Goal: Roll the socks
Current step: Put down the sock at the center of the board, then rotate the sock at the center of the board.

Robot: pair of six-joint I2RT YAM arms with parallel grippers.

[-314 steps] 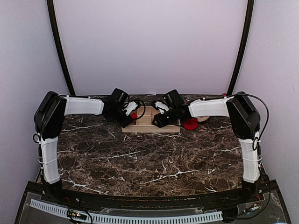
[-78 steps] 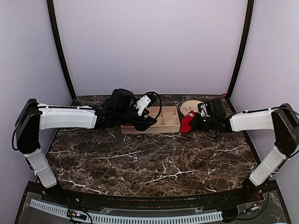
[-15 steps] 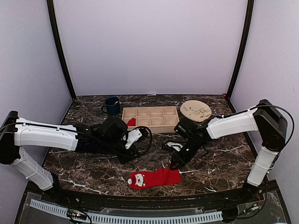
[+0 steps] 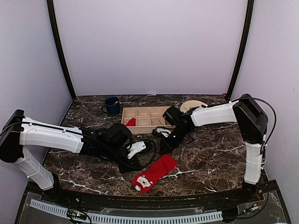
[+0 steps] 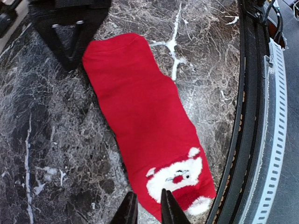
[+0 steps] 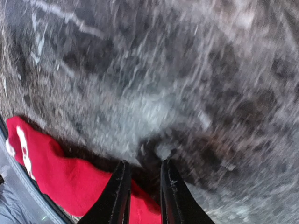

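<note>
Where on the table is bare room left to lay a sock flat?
Bare marble lies right of the flat sock, out to the right arm's base, and near-left, in front of the left arm. It is crowded at the middle and back, around the tray, both grippers, the mug and the plate.

Near the front edge of the tabletop [image 4: 210,154] a flat red sock [image 4: 154,172] lies diagonally, open marble on its right towards the right edge. The left end effector [image 4: 131,164] and its arm crowd the sock's left side. Towards the back edge, the wooden tray [image 4: 148,119], blue mug [image 4: 111,105] and tan plate [image 4: 191,105] stand in a row; the right end effector [image 4: 164,148] hangs just in front of the tray.
</note>
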